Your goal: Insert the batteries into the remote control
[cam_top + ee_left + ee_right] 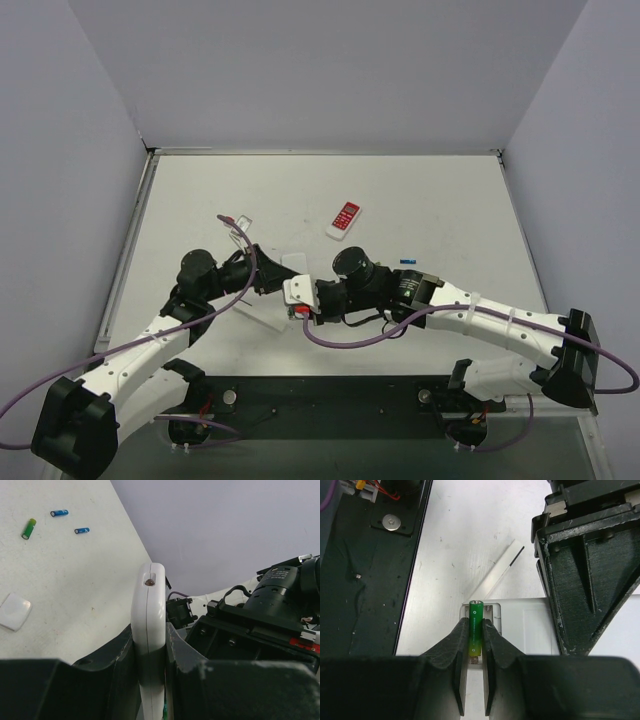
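Left gripper (pixel 150 632): nearly closed, clamping the slim white plastic remote control (pixel 148 595) edge-on above the near-middle of the table (pixel 440 200). Right gripper (pixel 475 630): pinched tight on a green cylindrical battery (pixel 475 611), tip right at the remote's open battery bay (pixel 492 614).

Step in hand looks like seating that cell. I'd line it up with the slot's long axis, spring end first, press flat, and release only once it sits. Left must hold firm.

Small red-and-white remote (pixel 344 220) lies mid-table. A spare small blue battery (pixel 407 261) is right of centre.

Can't read polarity marks or contacts, or tell whether a cell is already in. The battery's lower end is visible between the fingers. In the top view both wrists cover the bay.
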Available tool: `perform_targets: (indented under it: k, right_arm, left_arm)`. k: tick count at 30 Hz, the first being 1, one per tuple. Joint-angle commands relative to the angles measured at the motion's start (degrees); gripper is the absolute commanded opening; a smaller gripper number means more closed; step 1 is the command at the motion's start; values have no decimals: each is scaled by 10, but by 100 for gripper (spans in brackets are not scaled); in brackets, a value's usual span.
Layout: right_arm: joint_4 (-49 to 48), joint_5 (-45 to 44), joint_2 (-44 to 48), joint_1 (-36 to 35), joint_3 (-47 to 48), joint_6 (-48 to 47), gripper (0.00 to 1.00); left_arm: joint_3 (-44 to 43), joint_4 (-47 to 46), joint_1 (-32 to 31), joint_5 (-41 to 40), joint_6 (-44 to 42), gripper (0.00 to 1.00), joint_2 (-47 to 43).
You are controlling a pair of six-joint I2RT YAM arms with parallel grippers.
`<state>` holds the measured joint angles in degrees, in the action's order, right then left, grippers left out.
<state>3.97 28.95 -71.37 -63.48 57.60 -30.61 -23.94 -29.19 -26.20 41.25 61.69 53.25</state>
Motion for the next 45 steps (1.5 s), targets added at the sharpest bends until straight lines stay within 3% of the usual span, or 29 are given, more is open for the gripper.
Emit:
perform_targets:
  k: [1, 18, 45]
  right_arm:
    - [34, -18, -15, -1, 18, -30, 0]
    - [24, 37, -9, 28, -5, -16, 0]
    - [69, 66, -42, 33, 22, -32, 21]
  left_arm:
    - [-39, -27, -2, 22, 13, 0, -9]
    - [-13, -67, 22, 16, 60, 0, -16]
    - [-6, -57, 23, 8, 65, 0, 4]
